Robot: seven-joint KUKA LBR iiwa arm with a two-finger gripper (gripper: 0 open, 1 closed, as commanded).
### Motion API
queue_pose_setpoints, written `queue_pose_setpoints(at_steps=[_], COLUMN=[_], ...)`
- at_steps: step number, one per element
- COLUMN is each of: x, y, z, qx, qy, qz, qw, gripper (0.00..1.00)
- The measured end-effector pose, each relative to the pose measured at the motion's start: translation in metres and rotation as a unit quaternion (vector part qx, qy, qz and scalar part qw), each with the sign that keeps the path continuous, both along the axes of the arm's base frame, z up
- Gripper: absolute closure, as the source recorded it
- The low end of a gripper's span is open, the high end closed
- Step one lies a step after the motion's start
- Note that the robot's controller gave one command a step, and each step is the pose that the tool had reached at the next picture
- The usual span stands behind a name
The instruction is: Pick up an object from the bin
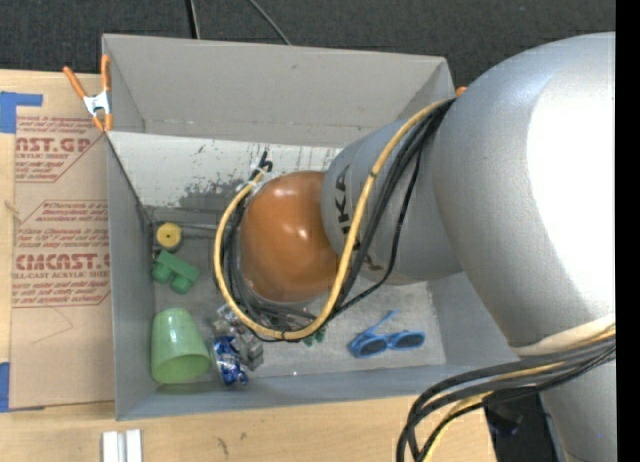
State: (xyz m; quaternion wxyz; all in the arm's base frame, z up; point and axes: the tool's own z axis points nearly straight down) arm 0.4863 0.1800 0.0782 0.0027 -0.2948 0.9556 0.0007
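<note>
Bin: grey metal bin (128, 250), sloped walls; the far wall is scuffed with dark marks, the floor is flat and grey.
Arm: large silver arm (520, 200) enters from the right and reaches down to the left half of the floor.
Wrist: rounded orange cover (285, 240) sits over the wrist, with yellow and black cables (231, 240) looped round its left and lower edge.
Gripper: grey metal gripper (236, 338) shows just below the orange cover, low over the near-left part of the floor.
Gripper state: cannot tell whether wide, narrow or holding; the cover and cables hide most of it.
Thing nearest gripper: small blue-and-white crumpled thing (231, 368) on the floor directly under the gripper, close to the near wall. Contact with the gripper cannot be judged.
Green cup: pale green cup (178, 347) on its side in the near-left corner, just beside the crumpled thing, on its left.
Green block: small green block (175, 271) by the left wall, beyond the cup.
Yellow piece: small yellow round piece (168, 237) beyond the block, close to it, at the foot of the left wall.
Sunglasses: blue toy sunglasses (386, 341) lie flat on the near-right floor, well apart from the gripper, below the arm.
</note>
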Motion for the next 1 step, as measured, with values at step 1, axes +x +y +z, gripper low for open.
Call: queue_pose_setpoints(at_steps=[1], x=[0.0236], y=[-0.008], z=[0.1727], qx=[0.0], qy=[-0.0033], qz=[0.028], qw=[0.9996], gripper=[1.0])
